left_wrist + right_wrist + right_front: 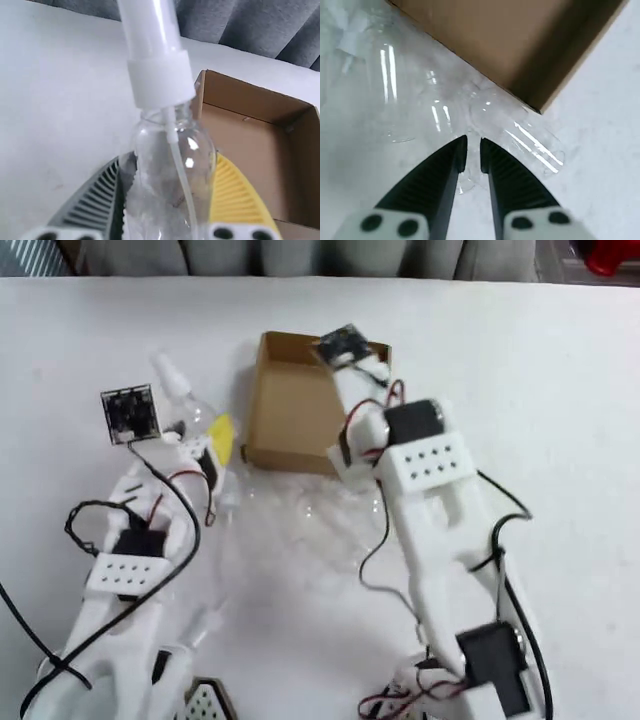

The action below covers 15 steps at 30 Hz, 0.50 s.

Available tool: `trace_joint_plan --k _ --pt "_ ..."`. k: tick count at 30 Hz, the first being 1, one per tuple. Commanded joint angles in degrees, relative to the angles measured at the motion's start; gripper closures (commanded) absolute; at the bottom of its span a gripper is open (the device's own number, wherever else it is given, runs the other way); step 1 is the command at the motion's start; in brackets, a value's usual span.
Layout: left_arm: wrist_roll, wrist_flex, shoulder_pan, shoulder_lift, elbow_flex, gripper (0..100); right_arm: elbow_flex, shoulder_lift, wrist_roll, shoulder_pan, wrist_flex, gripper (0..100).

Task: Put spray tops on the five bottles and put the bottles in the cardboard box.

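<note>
At left of centre in the high view, a bottle (192, 408) is clamped in the left gripper (167, 172), whose jaws are spread to the bottle's width, and a spray top (157, 70) is seated on its neck. The step is judged to be boxing this bottle: it should be lifted over the wall of the box (290, 420), just to its right, and released only once inside. Below the box, loose bottles (300, 505) lie on the table (560, 370). Over them the right gripper (472, 147) is poised, jaws all but closed, with nothing gripped; contact cannot be told.
</note>
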Motion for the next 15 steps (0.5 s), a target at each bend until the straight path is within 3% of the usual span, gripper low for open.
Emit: trace_joint_plan --k 1,9,15 --pt "6.68 -2.2 -0.57 -0.4 -4.13 98 2.46 -8.66 0.0 -7.43 -0.04 98.1" --pt "8.88 -2.46 -0.22 -0.4 -4.04 98 22.07 -20.35 0.44 -16.57 -16.66 98.1" --pt "8.88 -8.53 -0.22 0.04 -2.2 98 38.95 -30.9 0.26 -20.09 -32.22 98.1"
